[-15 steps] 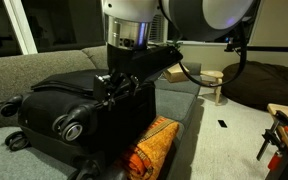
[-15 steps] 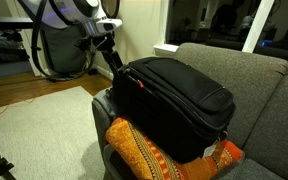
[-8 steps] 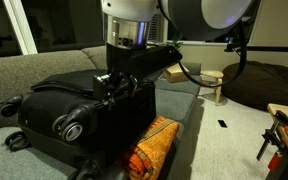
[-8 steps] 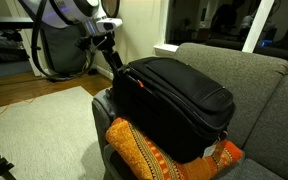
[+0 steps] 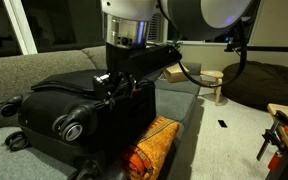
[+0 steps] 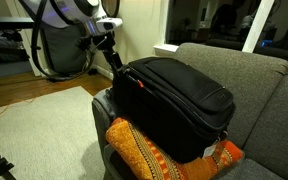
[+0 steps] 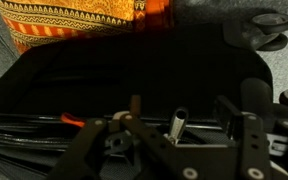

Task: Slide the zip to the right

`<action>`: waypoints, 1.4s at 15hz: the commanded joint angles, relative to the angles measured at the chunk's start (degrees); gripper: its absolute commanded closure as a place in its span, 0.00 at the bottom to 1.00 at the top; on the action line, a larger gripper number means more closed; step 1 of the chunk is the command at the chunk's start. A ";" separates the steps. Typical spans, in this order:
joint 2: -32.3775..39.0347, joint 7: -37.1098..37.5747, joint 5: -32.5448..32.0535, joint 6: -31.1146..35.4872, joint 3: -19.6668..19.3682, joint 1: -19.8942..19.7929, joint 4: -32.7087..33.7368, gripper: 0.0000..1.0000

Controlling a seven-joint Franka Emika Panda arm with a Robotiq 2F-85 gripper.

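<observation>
My gripper (image 5: pixel 120 92) sits low on near edge of black suitcase (image 6: pixel 179 90). Suitcase lies on grey couch (image 6: pixel 256 68). In wrist view, zip (image 7: pixel 177 124) shows as small silvery tab on dark rim seam, sitting between my finger links. My jaws don't pinch tab, only flank it. Orange patterned cloth (image 5: pixel 150 146) pressed against suitcase. Grey-hubbed wheel (image 5: pixel 72 128) faces camera.
</observation>
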 commanded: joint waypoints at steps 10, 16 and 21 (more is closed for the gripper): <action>1.47 2.34 -0.80 0.68 -0.89 0.71 1.80 0.00; 2.94 2.77 -0.84 0.73 -1.85 0.81 3.17 0.00; 3.13 2.89 -1.15 0.66 -2.24 0.78 3.38 0.03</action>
